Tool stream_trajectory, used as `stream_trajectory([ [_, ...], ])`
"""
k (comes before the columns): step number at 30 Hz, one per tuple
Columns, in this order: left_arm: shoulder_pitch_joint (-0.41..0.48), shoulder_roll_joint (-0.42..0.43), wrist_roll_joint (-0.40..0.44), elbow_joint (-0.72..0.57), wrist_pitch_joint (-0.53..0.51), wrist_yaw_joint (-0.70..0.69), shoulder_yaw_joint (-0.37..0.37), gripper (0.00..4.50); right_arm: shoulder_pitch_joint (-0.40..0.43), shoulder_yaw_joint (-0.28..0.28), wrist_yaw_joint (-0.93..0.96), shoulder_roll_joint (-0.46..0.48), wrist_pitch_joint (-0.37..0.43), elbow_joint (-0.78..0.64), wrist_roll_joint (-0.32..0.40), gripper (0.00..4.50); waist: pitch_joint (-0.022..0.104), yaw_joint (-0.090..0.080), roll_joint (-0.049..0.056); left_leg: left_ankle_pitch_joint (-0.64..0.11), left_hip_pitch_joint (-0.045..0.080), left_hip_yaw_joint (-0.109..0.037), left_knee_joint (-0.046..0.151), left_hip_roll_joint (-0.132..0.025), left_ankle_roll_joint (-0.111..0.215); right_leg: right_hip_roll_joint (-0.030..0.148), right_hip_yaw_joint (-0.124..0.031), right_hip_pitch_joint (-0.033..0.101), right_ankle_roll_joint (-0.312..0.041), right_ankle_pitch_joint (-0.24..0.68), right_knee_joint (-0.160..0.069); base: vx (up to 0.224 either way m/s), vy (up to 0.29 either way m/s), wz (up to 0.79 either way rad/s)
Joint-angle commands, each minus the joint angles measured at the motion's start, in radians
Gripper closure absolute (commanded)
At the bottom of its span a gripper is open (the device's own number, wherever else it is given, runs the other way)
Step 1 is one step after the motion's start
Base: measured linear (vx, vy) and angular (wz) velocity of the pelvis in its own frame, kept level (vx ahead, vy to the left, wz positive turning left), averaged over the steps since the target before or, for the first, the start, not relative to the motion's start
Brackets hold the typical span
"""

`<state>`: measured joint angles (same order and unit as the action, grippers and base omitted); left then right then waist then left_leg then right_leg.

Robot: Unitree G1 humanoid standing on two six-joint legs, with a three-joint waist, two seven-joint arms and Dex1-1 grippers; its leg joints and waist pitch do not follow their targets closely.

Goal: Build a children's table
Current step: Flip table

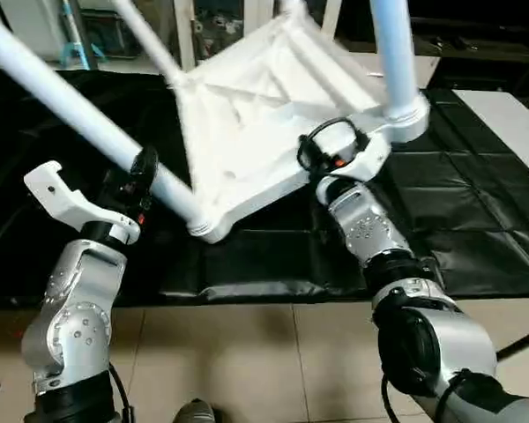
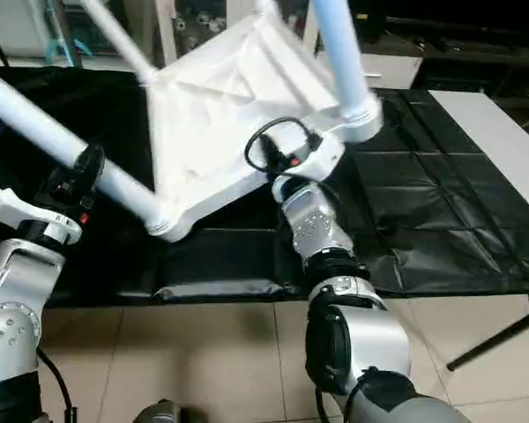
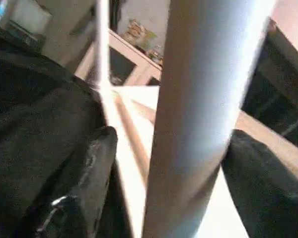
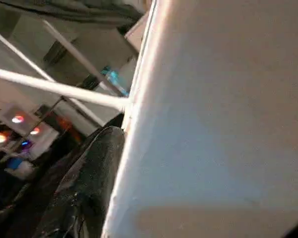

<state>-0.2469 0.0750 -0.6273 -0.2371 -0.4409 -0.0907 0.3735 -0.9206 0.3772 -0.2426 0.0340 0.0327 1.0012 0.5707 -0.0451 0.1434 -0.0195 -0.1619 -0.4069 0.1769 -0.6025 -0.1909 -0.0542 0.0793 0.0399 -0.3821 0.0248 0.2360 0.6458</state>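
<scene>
The children's table is held up tilted above the black cover with its ribbed underside point(image 1: 256, 115) facing me and its legs in the corner sockets. One leg point(image 1: 62, 97) runs from the near corner socket point(image 1: 207, 225) up to the far left. My left gripper point(image 1: 141, 181) is shut around it, and the tube point(image 3: 198, 119) sits between the black fingers point(image 3: 89, 173). A second leg point(image 1: 392, 53) rises from the right corner socket point(image 1: 406, 119), and a third leg point(image 1: 145, 40) stands farther back. My right gripper point(image 1: 331, 150) clamps the top's near rim beside that right socket, with one finger point(image 4: 89, 183) pressed to the white plastic point(image 4: 213, 124).
The black-covered work table point(image 1: 476, 203) stretches under and to the right of the white table. A white board point(image 1: 511, 123) lies at its far right. Tiled floor point(image 1: 247, 352) is in front, with a dark stand leg point(image 2: 502, 335) on it. Shelves and clutter stand behind.
</scene>
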Motion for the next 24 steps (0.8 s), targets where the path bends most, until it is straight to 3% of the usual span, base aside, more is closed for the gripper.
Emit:
stream_trajectory([
  [1,-0.014,0.006,0.026,0.015,0.037,0.032,0.013,0.82,0.011,-0.009,0.082,-0.069,-0.054,-0.081,-0.071,2.36,0.067,-0.014,0.011,-0.211,0.045,-0.007,0.077,-0.036,-0.069,0.047,-0.029,0.021,-0.132,-0.028,-0.069,0.0,0.0,0.0],
  [6,-0.021,0.017,0.052,0.031,0.079,0.06,0.039,0.82,0.026,-0.046,0.072,-0.115,-0.02,-0.159,-0.12,2.4,0.07,-0.011,0.005,-0.177,0.039,-0.008,0.073,-0.032,-0.072,0.045,-0.029,0.027,-0.102,-0.067,-0.066,0.0,0.0,0.0],
  [8,-0.021,0.017,0.052,0.031,0.079,0.06,0.039,0.82,0.026,-0.046,0.072,-0.115,-0.02,-0.159,-0.12,2.41,0.07,-0.012,0.003,-0.168,0.037,-0.008,0.072,-0.031,-0.07,0.045,-0.029,0.027,-0.1,-0.077,-0.065,0.0,0.0,0.0],
  [9,-0.023,0.023,0.061,0.035,0.086,0.064,0.045,0.82,0.036,-0.07,0.077,-0.133,-0.017,-0.185,-0.153,2.41,0.07,-0.014,0.003,-0.166,0.036,-0.007,0.072,-0.03,-0.069,0.045,-0.029,0.027,-0.104,-0.077,-0.065,0.0,0.0,0.0],
  [13,-0.026,0.046,0.089,0.056,0.12,0.083,0.068,0.82,0.048,-0.109,0.055,-0.189,0.037,-0.284,-0.19,2.41,0.07,-0.016,0.005,-0.159,0.039,-0.008,0.07,-0.028,-0.066,0.04,-0.029,0.028,-0.091,-0.087,-0.068,0.0,0.0,0.0],
  [17,-0.024,0.053,0.099,0.061,0.129,0.079,0.062,0.82,0.046,-0.132,0.028,-0.214,0.058,-0.303,-0.204,2.42,0.068,-0.018,0.004,-0.179,0.038,-0.007,0.071,-0.03,-0.072,0.043,-0.029,0.026,-0.1,-0.056,-0.069,0.0,0.0,0.0],
  [19,-0.027,0.065,0.122,0.069,0.149,0.074,0.055,0.82,0.041,-0.179,0.004,-0.255,0.063,-0.323,-0.257,2.43,0.068,-0.02,0.001,-0.182,0.038,-0.006,0.071,-0.03,-0.07,0.042,-0.03,0.026,-0.105,-0.047,-0.071,0.0,0.0,0.0],
  [24,-0.029,0.087,0.153,0.069,0.157,0.058,0.034,0.82,0.018,-0.196,0.014,-0.285,0.071,-0.342,-0.287,2.46,0.068,-0.019,0.0,-0.172,0.04,-0.005,0.068,-0.029,-0.066,0.041,-0.031,0.025,-0.11,-0.05,-0.069,0.0,0.0,0.0],
])
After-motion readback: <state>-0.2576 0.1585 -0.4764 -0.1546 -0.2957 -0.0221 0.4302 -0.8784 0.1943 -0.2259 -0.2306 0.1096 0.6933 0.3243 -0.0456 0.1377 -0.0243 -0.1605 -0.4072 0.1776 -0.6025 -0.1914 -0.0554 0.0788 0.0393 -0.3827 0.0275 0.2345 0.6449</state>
